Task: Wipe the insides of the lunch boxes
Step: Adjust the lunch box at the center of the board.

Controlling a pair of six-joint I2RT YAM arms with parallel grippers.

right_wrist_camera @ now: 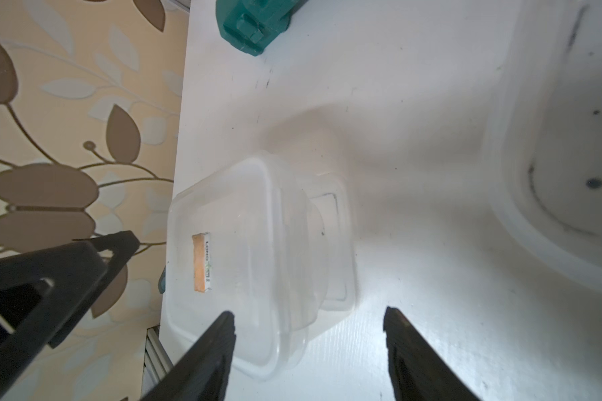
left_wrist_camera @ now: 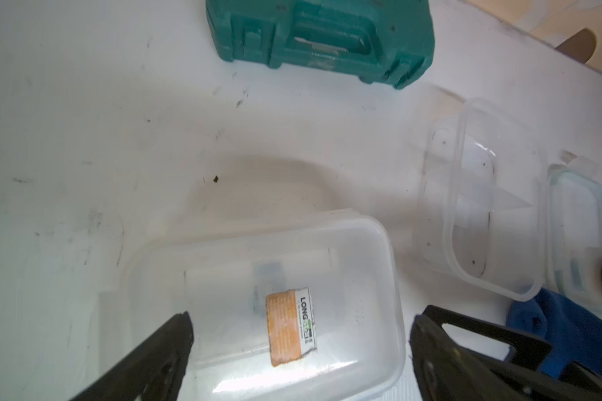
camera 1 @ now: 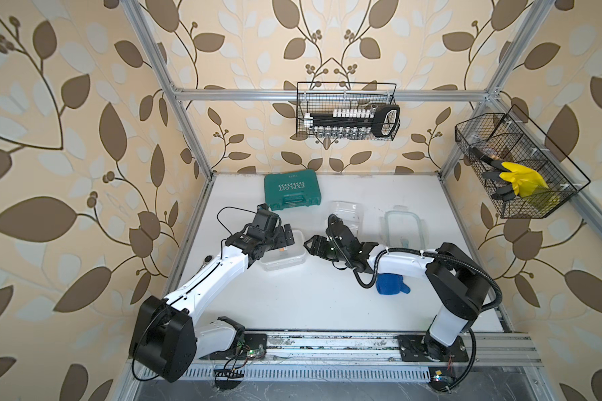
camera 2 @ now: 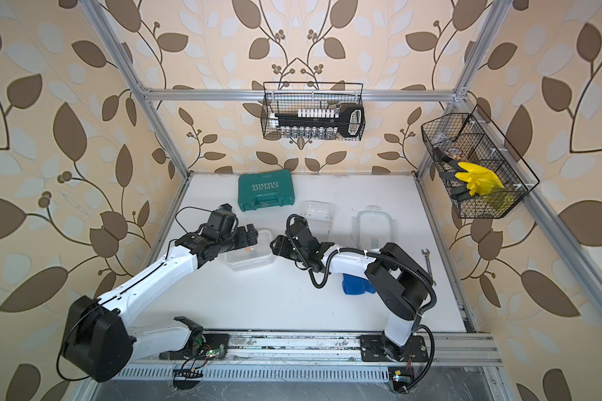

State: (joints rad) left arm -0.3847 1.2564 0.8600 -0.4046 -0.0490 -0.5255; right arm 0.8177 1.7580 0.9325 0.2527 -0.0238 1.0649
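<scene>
Directly below the left gripper (left_wrist_camera: pixel 303 321), jaws spread wide and empty, sits the labelled tub (left_wrist_camera: pixel 344 264). Right gripper (right_wrist_camera: pixel 308 312), jaws likewise spread and empty, faces this tub's end, just beside it. Second tub (camera 1: pixel 346 212) lies alongside the right gripper.

Robot lab test cell: alu frame (camera 1: pixel 240 93), wallpapered panels (camera 1: pixel 66 145), wire baskets (camera 1: pixel 346 83) w/ tools (camera 1: pixel 344 121).

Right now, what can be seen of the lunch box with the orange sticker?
The labelled lunch box is translucent colourless plastic, rectangular with rounded corners, bearing an orange-and-white sticker. It lies flat on the white table, near the teal case. The open left pincer hovers over it; they are not touching, and whether a lid is on cannot be told.
</scene>
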